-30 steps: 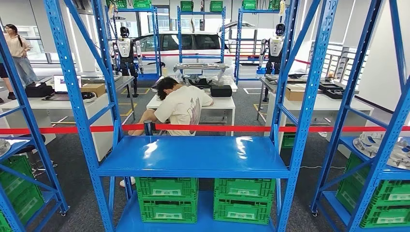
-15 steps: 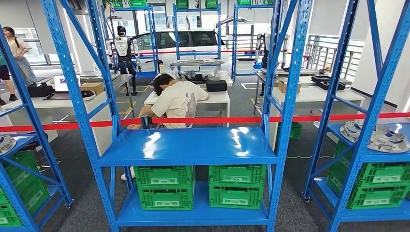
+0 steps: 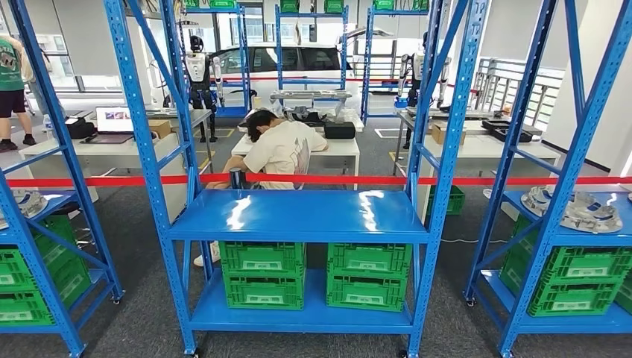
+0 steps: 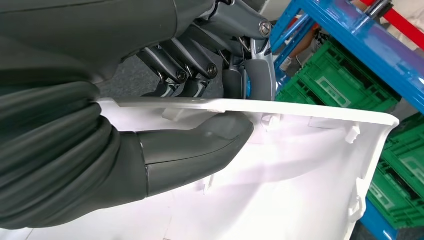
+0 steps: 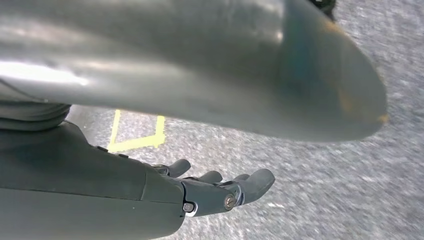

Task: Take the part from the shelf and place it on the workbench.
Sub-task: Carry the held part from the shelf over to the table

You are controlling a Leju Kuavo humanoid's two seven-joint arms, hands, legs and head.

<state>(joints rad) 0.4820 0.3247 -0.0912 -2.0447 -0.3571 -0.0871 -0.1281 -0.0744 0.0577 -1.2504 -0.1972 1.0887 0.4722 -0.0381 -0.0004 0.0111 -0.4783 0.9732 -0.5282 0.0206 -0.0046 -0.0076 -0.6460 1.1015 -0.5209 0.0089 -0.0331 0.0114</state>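
In the left wrist view my left hand (image 4: pixel 190 150) grips a large white moulded part (image 4: pixel 300 170). The thumb presses its inner face and the dark fingers (image 4: pixel 185 75) wrap over its thin rim. The part hangs in front of the blue shelf rack (image 4: pixel 360 40) and its green crates (image 4: pixel 340 80). My right hand (image 5: pixel 210 192) hangs above grey carpet (image 5: pixel 310 185), fingers loosely extended and holding nothing. In the head view the middle shelf (image 3: pixel 298 216) of the blue rack straight ahead is bare.
Green crates (image 3: pixel 261 272) fill the bottom level. The right rack holds silvery metal parts (image 3: pixel 581 212), and the left rack holds another (image 3: pixel 26 201). Red tape (image 3: pixel 320 180) runs behind the racks. A person (image 3: pixel 279 149) sits bent over a white table (image 3: pixel 335 153). Another person (image 3: pixel 11 82) stands far left.
The whole head picture has shifted, so the camera has moved: the rack now sits slightly farther off and more to the right. The shelf stays bare throughout.
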